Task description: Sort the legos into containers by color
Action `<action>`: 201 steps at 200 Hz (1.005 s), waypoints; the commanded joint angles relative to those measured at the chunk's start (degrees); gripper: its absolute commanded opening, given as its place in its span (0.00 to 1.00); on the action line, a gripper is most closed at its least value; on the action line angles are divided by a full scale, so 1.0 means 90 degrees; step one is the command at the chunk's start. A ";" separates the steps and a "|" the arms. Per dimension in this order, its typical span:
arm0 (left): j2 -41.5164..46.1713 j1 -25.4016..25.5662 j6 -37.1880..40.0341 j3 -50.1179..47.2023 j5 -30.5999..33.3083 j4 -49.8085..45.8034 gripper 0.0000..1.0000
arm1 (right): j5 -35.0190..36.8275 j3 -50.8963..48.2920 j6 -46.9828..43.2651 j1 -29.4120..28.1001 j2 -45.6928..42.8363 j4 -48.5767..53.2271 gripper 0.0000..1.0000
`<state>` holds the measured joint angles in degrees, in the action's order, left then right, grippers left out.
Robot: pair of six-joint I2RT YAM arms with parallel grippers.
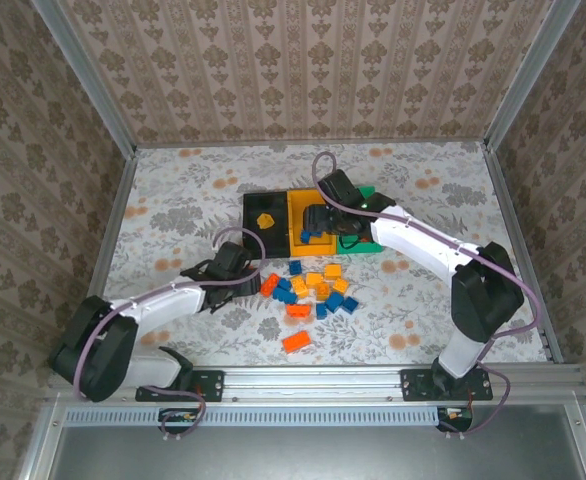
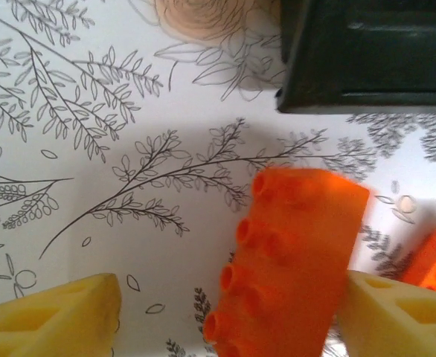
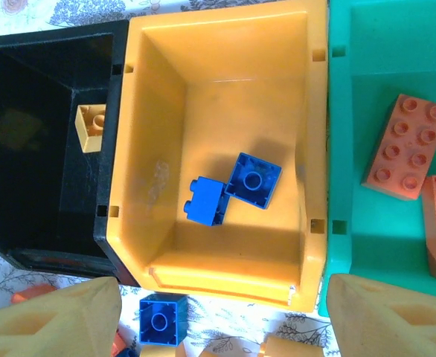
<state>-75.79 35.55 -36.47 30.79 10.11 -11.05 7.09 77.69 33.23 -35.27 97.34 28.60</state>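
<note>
My left gripper [image 2: 225, 320] sits wide open astride a red-orange studded plastic brick [image 2: 292, 253] at mid-table, just short of the black plastic bin [image 2: 367, 52]. It grips nothing yet. The brick looks light, rigid and slick, so I'd pinch its flat long sides. My right gripper [image 3: 222, 316] hangs open and empty over the orange-yellow plastic bin [image 3: 218, 22].

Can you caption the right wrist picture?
Yellow brick in black bin, two blue bricks in orange-yellow bin, red-orange bricks in green bin.

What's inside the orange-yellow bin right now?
Two blue legos lie touching on the floor of the orange-yellow bin. From above, the right tool covers part of it.
</note>
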 commanded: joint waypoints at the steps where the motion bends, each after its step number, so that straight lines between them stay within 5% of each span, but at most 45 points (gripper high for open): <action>1: -0.0354 -0.0029 0.0046 0.0166 -0.0063 -0.0016 0.69 | 0.0066 -0.0140 0.0087 0.0041 -0.0286 -0.0023 0.75; 103: -0.0109 -0.0007 0.0111 0.0083 0.0006 -0.0170 0.24 | 0.0088 -0.0326 0.0156 0.0119 -0.0490 -0.0034 0.75; 165: 0.1767 0.1151 -0.0266 0.0663 0.0309 -0.2010 0.23 | 0.0037 -0.1022 0.0314 0.0311 -0.1094 -0.0126 0.75; 201: 0.1055 0.1599 0.0028 0.1782 0.0021 -0.1771 0.23 | 0.0069 -0.1979 0.0539 0.0730 -0.1736 -0.0234 0.75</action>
<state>-61.30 48.66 -37.32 40.14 11.60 -26.63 7.09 64.69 35.83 -31.05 85.82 26.74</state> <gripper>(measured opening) 0.309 0.749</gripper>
